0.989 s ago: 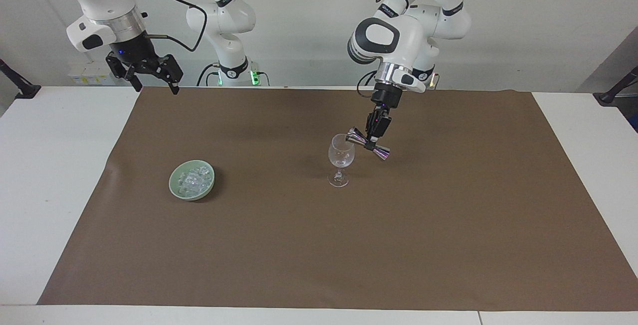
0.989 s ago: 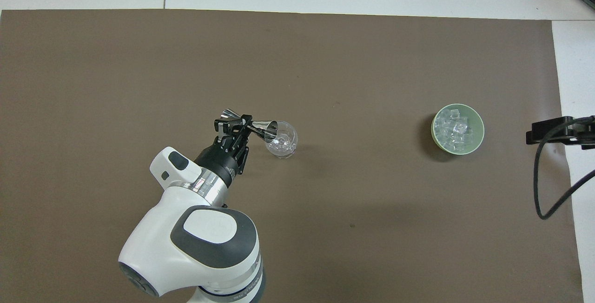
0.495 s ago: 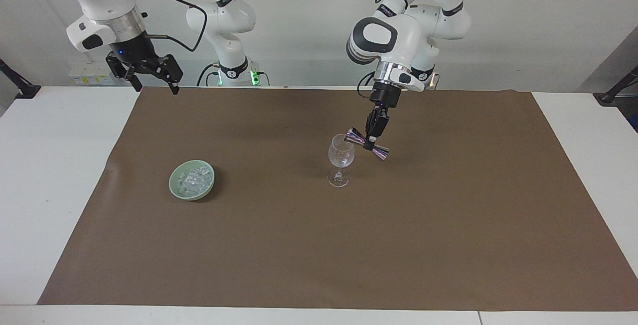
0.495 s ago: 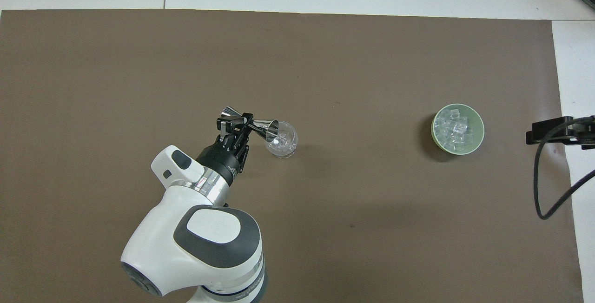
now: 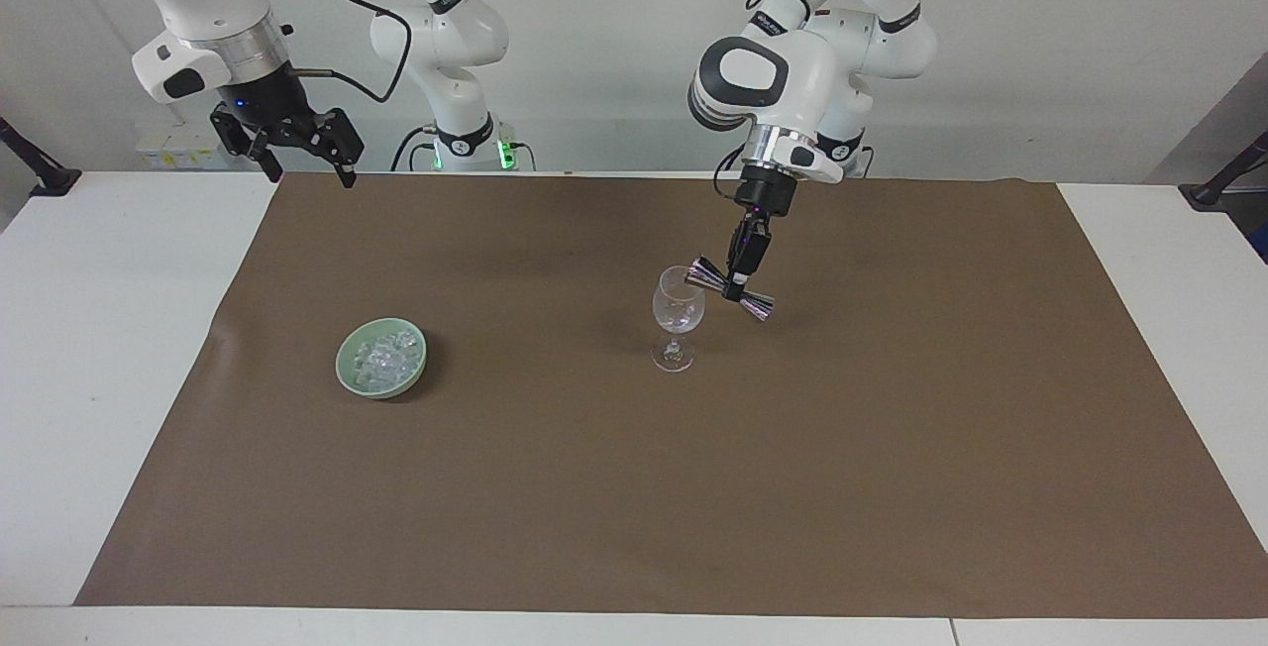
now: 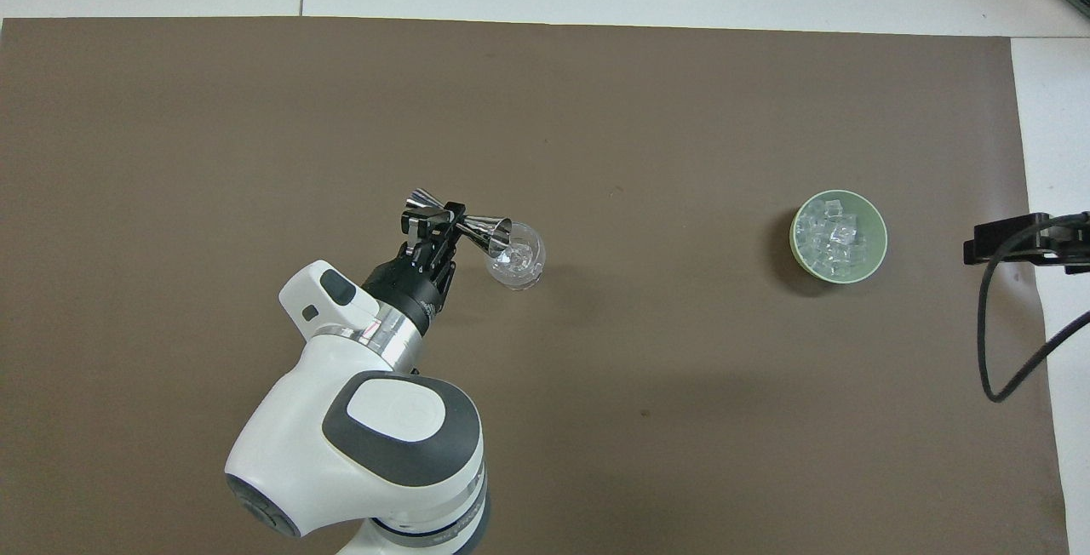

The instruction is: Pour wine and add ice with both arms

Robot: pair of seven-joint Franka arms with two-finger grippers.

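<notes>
Brown paper mat (image 5: pixel 892 487) covers most of a white table (image 5: pixel 89 349). Near mat centre stands a clear stemmed wine glass (image 5: pixel 677 314), upright on its foot; whether any liquid sits in the bowl cannot be told, only glints at the bottom in the overhead view (image 6: pixel 515 257). The left gripper (image 5: pixel 738 279), slanting down from the left arm (image 5: pixel 773 81), is clamped tight on the narrow waist of a shiny metal double-cone jigger (image 5: pixel 731 286). Jigger lies tilted nearly on its side, one mouth at the glass rim and over the bowl, the other cone pointing away toward the left arm's end of the table. In the overhead view the jigger (image 6: pixel 460 225) sits at about 10 o'clock from the glass, its lower mouth overlapping the rim. Pale green round bowl (image 5: pixel 381 359) (image 6: pixel 839 236) rests on the mat toward the right arm's end, well apart from the glass; in the overhead view it is at roughly 3 o'clock from the glass. It holds the ice (image 5: pixel 384 357), a heap of small clear cubes filling most of the dish (image 6: pixel 834 238). Right gripper (image 5: pixel 302 162) hangs in the air over the mat's right edge in the overhead view, fingers spread wide, holding nothing; the right arm (image 5: pixel 208 12) waits there.
</notes>
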